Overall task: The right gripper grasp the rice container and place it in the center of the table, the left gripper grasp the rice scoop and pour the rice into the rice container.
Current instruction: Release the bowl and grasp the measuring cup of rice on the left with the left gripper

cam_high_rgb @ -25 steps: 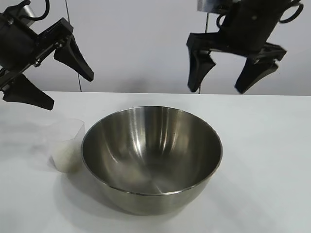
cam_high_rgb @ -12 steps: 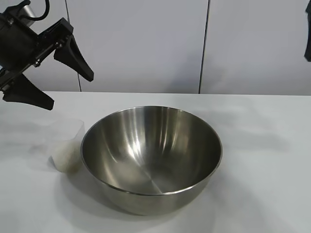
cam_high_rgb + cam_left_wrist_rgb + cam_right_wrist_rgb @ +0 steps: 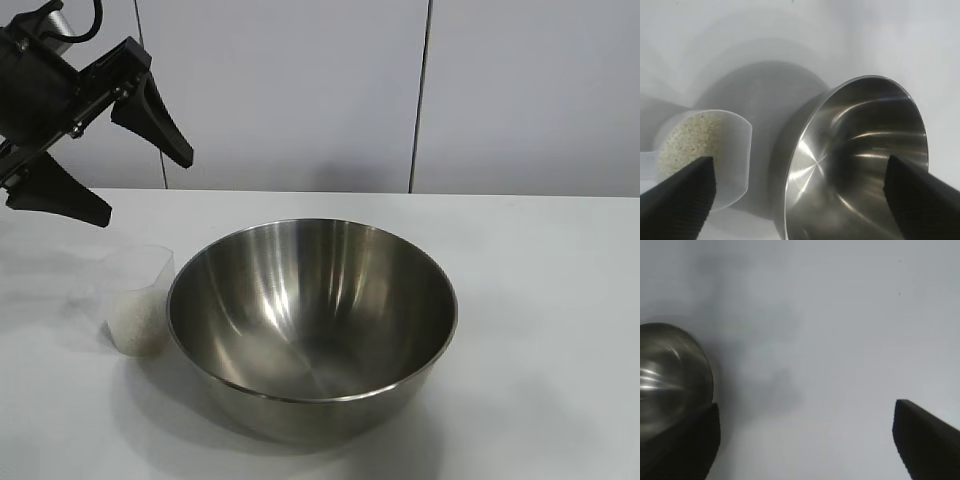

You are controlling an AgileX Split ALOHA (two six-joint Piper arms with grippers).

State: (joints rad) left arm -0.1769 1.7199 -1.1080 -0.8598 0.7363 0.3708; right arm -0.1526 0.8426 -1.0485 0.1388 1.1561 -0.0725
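Left gripper [image 3: 95,150] hovers spread and empty at ten o'clock above the rice scoop [image 3: 138,300], which touches the rice container [image 3: 312,325] mid-table; the right arm has withdrawn from sight, bowl placed. Left wrist: rice [image 3: 687,137] fills the scoop. Right wrist: right gripper [image 3: 805,440] gapes beside the bowl.

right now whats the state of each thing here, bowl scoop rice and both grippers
rice container: upright on the table, empty
rice scoop: upright beside the container, ungripped
rice: in the scoop, none poured
left gripper: open, in the air above the scoop, holding nothing
right gripper: open, away from the container, out of the exterior view, holding nothing
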